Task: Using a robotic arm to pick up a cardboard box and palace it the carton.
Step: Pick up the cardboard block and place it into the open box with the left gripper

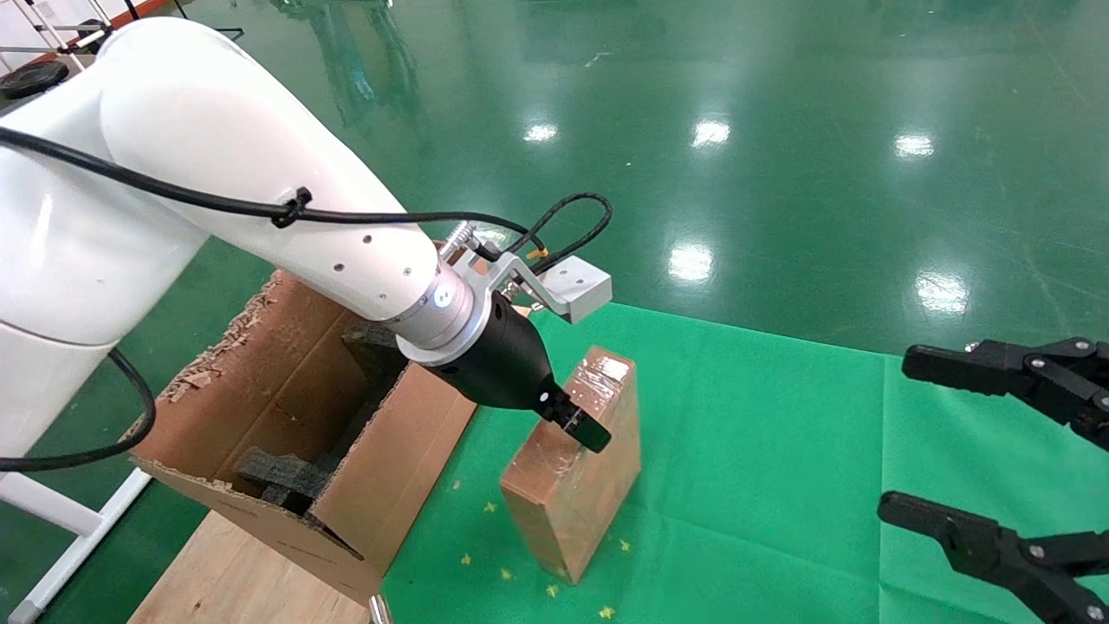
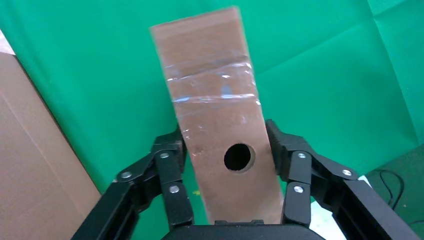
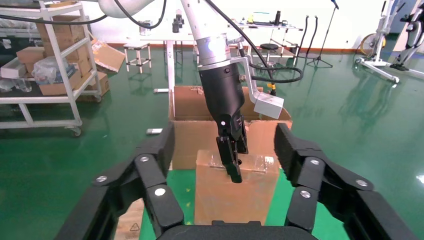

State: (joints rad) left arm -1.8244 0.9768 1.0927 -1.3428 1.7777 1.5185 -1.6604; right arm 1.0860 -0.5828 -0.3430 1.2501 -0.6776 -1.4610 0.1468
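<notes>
The left gripper, on the white robotic arm reaching in from ten o'clock in the head view, is down on the top of the cardboard box, its jaws still closing around the box's two broad sides. From the left wrist, the box's narrow top face runs between the black fingers, which stand on either side of it, not yet gripping, and one round hole sits in that face between them (bands of shiny clear tape cross the face farther along). The box stands upright on its narrow edge on the green cloth covering the table, near the middle of the head view. At about nine o'clock from it, just beside but apart, lies the carton, a large brown corrugated one with ragged torn rims and black foam blocks inside. The right gripper hangs at the three o'clock edge of the head view, well apart from the box, its jaws spread wide with nothing between them; in its own wrist view its fingers frame the box and the left gripper farther off. Small yellow scraps dot the cloth near the box's base.
</notes>
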